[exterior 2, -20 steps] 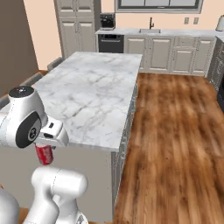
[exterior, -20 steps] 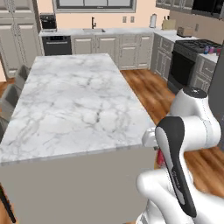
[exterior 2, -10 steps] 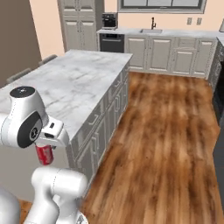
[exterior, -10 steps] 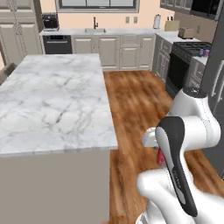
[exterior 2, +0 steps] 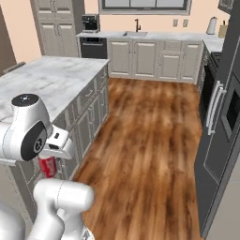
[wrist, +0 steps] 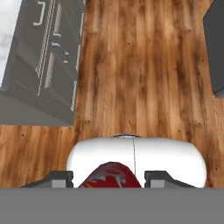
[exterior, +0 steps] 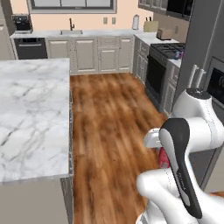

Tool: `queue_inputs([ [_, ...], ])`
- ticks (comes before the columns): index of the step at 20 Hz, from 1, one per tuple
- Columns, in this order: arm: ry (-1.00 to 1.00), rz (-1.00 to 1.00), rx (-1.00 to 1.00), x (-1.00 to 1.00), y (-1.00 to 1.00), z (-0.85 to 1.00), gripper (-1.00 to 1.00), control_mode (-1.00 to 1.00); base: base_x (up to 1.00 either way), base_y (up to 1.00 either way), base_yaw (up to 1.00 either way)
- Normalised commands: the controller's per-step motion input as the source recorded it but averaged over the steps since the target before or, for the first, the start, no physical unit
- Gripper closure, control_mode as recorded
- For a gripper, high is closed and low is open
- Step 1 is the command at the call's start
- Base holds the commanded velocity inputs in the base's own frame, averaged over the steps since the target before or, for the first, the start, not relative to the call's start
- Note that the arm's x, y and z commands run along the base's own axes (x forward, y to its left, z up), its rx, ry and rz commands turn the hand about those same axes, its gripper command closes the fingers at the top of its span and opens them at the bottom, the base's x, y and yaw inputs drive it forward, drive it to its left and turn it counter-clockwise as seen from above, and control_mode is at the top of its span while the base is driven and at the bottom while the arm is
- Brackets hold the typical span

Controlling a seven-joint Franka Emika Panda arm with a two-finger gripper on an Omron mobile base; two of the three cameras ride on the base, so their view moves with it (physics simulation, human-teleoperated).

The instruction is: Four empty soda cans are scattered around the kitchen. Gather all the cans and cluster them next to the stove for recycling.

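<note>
My gripper [wrist: 111, 177] is shut on a red soda can [wrist: 110, 176] with white markings, which sits between the two dark fingertips [wrist: 60, 177]. The same red can [exterior: 163, 158] peeks out beside my white arm, low over the wooden floor, and the can [exterior 2: 47, 166] hangs under the hand in the right base view too. The black stove [exterior: 162, 56] stands along the right wall, well ahead of me. Small blue and pinkish can-like shapes [exterior: 177, 55] stand on the counter just this side of its burners.
The marble island [exterior: 30, 109] fills the left, and its grey drawers [exterior 2: 84, 117] are close to my arm. A tall dark fridge and oven wall [exterior 2: 225, 108] runs along the right. The sink counter [exterior: 70, 33] closes the back. Wooden floor [exterior: 109, 113] lies between.
The whole picture has shifted because the base moved: the island slid off to the left and the floor and stove side came into view. The red can stays in my gripper.
</note>
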Motion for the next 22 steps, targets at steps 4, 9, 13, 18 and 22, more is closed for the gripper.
queue_inputs([
  [4, 0.00, 0.00, 0.00, 0.00, 0.00, 0.00, 1.00, 1.00, 1.00, 0.01, -0.27],
  [9, 0.00, 0.00, 0.00, 0.00, 0.00, 0.00, 1.00, 1.00, 1.00, -0.08, -0.11],
  [13, 0.00, 0.00, 0.00, 0.00, 0.00, 0.00, 1.00, 1.00, 0.99, -0.49, 0.00],
  [18, 0.00, 0.00, 0.00, 0.00, 0.00, 0.00, 1.00, 1.00, 1.00, -0.59, -0.01],
  [22, 0.00, 0.00, 0.00, 0.00, 0.00, 0.00, 1.00, 1.00, 1.00, -0.36, -0.13],
])
